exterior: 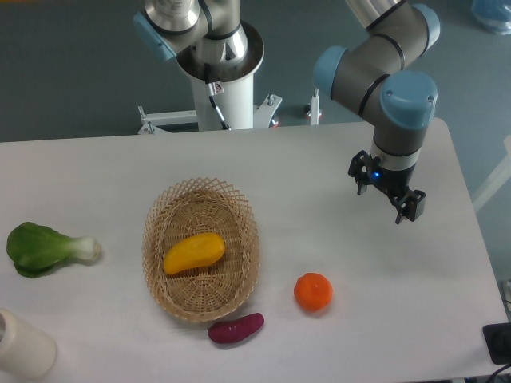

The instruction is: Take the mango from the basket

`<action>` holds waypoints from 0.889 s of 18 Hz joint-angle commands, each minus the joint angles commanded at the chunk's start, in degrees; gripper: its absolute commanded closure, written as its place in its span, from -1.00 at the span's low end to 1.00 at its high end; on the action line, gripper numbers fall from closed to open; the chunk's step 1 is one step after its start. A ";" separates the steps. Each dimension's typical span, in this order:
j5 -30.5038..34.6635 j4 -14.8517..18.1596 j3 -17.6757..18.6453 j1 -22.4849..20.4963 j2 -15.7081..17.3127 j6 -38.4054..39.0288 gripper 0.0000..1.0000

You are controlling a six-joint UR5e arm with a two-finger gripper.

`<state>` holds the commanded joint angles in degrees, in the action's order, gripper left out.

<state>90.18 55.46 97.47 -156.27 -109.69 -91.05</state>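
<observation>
The mango (194, 252), yellow-orange and oblong, lies inside the oval wicker basket (241, 254) at the table's middle left. My gripper (389, 199) hangs over the right side of the table, far to the right of the basket and well apart from it. Its dark fingers point down toward the table and nothing shows between them. The jaws are open.
A round orange (313, 291) sits right of the basket, and a dark purple sweet potato (236, 328) lies just below the basket's rim. A green bok choy (44, 249) is at the far left, a white cylinder (21, 345) at the bottom left corner.
</observation>
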 joint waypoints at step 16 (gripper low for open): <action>-0.53 0.17 0.44 0.88 0.44 0.53 -1.00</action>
<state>89.65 55.63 97.91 -155.39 -109.25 -90.53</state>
